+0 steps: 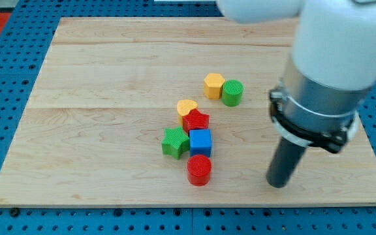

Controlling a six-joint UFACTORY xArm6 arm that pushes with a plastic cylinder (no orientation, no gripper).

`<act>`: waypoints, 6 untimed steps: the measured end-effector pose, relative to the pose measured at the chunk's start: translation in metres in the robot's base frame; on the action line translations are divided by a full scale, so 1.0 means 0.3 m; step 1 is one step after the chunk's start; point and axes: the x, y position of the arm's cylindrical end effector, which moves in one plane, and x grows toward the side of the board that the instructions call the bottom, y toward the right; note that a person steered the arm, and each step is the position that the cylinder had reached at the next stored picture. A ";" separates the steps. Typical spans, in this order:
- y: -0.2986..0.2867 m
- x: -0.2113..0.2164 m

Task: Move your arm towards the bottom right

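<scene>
My tip (278, 185) rests on the wooden board (96, 98) near its bottom right, well to the right of the blocks. A cluster lies at the board's middle: a yellow heart (187, 106), a red star (196, 121) below it, a green star (174, 142), a blue cube (200, 141) and a red cylinder (199, 170) at the cluster's bottom. The red cylinder is the block closest to my tip, to its left. Above the cluster sit a yellow hexagon (213, 85) and a green cylinder (232, 92), touching side by side.
The arm's large white and grey body (325, 72) hangs over the board's right side and hides part of it. A blue pegboard surface (5, 98) surrounds the board.
</scene>
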 end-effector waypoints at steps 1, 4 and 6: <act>0.024 0.014; 0.129 -0.006; 0.297 -0.041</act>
